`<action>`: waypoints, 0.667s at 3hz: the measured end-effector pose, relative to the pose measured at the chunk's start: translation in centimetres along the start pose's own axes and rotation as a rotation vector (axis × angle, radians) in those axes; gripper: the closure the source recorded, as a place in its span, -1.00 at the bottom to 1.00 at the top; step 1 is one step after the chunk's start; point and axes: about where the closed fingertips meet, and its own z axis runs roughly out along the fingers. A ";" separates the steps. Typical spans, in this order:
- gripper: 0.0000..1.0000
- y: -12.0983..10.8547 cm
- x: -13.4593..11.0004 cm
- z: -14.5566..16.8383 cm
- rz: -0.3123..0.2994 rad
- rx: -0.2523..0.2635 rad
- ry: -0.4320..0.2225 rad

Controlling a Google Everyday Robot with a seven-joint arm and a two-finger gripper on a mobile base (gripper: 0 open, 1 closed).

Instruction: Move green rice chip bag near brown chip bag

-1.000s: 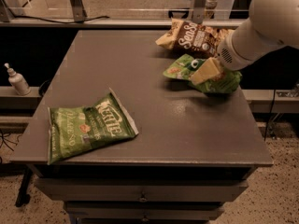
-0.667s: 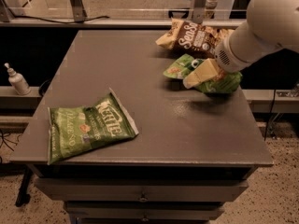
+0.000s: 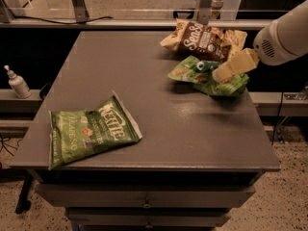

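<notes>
The green rice chip bag (image 3: 204, 76) lies crumpled on the table's far right part. It is just in front of the brown chip bag (image 3: 202, 41) and almost touches it. The brown bag has white "SeaS" lettering and lies at the table's far edge. My gripper (image 3: 222, 74) is cream-coloured and comes in from the right on the white arm (image 3: 284, 35). Its tip rests on or just over the right half of the green bag, hiding part of it.
A larger olive-green Kettle bag (image 3: 89, 131) lies flat at the front left of the grey table (image 3: 159, 129). A white pump bottle (image 3: 17, 83) stands on a ledge left of the table. A metal rail and posts run behind the far edge.
My gripper and arm have drawn back a little to the right and up. The green bag stays in the same place next to the brown bag.
</notes>
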 end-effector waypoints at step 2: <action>-1.00 -2.6 -1.0 -9.3 -0.096 -0.133 -0.191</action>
